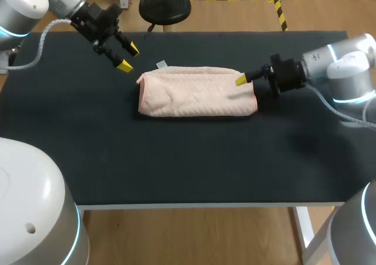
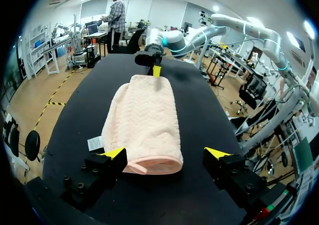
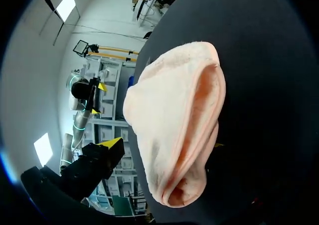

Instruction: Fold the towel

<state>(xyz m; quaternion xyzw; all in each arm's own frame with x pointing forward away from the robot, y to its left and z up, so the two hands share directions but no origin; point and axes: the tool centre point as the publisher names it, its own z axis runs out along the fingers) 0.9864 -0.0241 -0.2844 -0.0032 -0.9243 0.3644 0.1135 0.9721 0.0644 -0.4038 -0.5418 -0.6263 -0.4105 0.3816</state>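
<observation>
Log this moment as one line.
towel: folded, on table | left tool: open, not touching towel | right tool: at towel's other end, grip unclear

- Left arm [image 1: 23,6], by the table's [image 1: 176,159] far left corner: rounded silver-white shells, a glowing cyan joint ring, a grey cable looping to the wrist.
- Left gripper [image 2: 166,152]: black blocky fingers with round screw holes and wedge-shaped yellow tips.
- Right arm [image 1: 343,68], at the table's right edge: matching silver-white shells, a cyan ring, a black wrist block, a grey cable.
</observation>
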